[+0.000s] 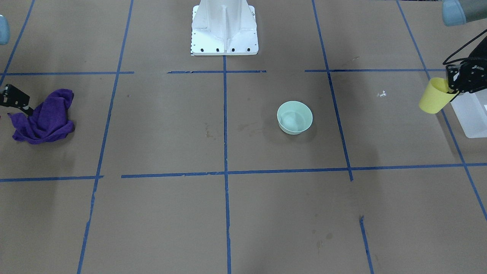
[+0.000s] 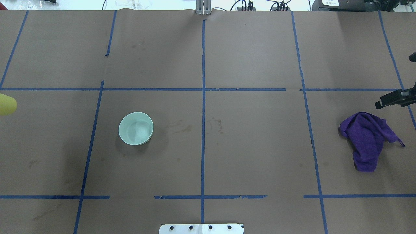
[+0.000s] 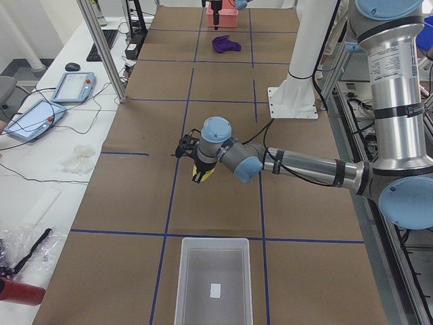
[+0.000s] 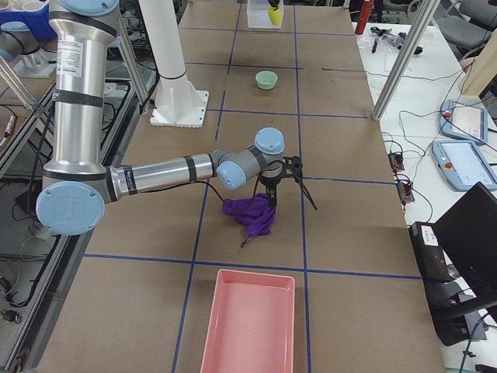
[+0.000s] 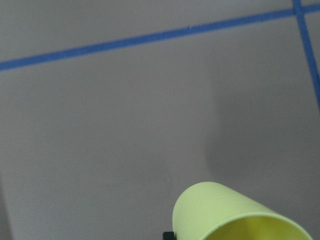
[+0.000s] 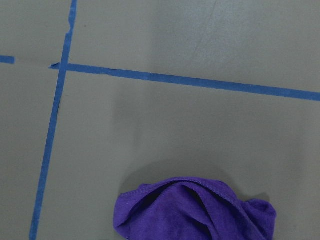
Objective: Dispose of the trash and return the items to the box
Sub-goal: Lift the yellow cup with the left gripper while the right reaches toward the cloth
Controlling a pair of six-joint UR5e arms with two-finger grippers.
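Observation:
My left gripper (image 1: 452,88) is shut on the rim of the yellow cup (image 1: 433,97) and holds it tilted above the table, beside the translucent box (image 1: 473,114). The cup also shows in the exterior left view (image 3: 201,173) and the left wrist view (image 5: 230,215). The box is in that side view too (image 3: 213,277). The mint-green bowl (image 1: 295,117) sits upright on the table, left of centre in the overhead view (image 2: 136,128). My right gripper (image 4: 293,203) is open and empty, just above a purple cloth (image 2: 367,138).
The purple cloth (image 1: 43,118) lies crumpled on the table and fills the bottom of the right wrist view (image 6: 195,210). A pink tray (image 4: 248,322) stands at the table's end near it. The white pedestal base (image 1: 224,28) stands at the robot's side.

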